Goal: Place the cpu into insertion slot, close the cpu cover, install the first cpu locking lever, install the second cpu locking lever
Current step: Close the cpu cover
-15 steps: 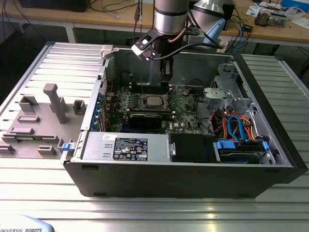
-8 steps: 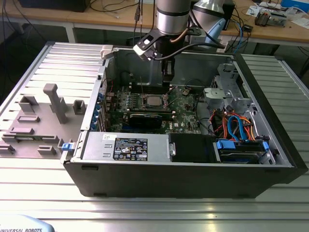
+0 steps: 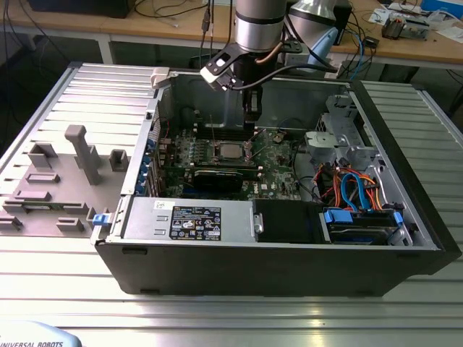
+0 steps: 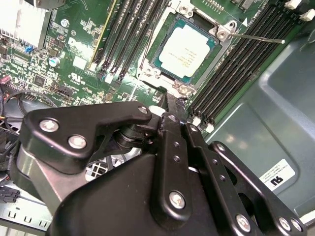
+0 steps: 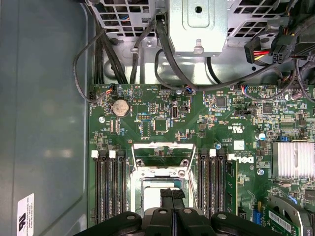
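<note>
The cpu, a silver-topped square with a green rim, lies in the insertion slot on the green board. It also shows as a grey square in the exterior view. The cpu cover, a silver frame with a large cut-out, stands raised off the socket. A thin locking lever juts out from one socket corner. My gripper hangs just above the socket's edge beside the cover's hinge side, fingers shut with nothing between them. It reaches down into the case.
Long memory slots flank the socket on both sides. A finned heatsink and a black card sit close by. Cables and a drive cage lie beyond the board. The case's metal wall borders one side.
</note>
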Action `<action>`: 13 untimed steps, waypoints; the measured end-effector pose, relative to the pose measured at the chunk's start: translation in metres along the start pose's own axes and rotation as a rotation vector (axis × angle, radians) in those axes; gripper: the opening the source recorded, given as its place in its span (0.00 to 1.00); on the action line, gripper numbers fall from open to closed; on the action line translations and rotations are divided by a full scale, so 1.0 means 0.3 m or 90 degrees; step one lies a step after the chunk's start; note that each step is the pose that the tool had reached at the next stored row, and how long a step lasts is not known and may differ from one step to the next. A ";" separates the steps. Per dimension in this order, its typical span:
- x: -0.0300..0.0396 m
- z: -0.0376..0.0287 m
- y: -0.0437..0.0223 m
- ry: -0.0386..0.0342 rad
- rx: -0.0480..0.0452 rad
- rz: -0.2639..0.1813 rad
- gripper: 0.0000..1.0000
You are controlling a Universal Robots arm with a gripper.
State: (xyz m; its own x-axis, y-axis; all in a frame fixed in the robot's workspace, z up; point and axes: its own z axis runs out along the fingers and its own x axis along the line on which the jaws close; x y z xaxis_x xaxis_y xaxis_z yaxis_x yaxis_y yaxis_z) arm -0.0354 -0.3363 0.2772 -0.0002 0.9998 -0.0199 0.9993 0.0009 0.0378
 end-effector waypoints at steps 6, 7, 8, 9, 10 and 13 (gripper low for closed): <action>0.000 0.000 0.000 0.0000 0.0000 0.000 0.11; 0.000 0.000 0.000 0.0000 0.0000 0.000 0.11; 0.000 0.000 0.000 0.0000 0.0000 0.000 0.11; 0.000 -0.001 0.001 0.0000 0.0000 0.000 0.11; 0.000 -0.002 0.001 -0.0001 0.0000 0.000 0.11; 0.000 -0.007 0.001 0.0002 -0.0001 0.000 0.11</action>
State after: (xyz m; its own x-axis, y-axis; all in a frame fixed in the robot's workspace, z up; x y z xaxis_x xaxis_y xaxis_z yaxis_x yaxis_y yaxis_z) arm -0.0352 -0.3363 0.2793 -0.0002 0.9998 -0.0197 0.9993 0.0010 0.0379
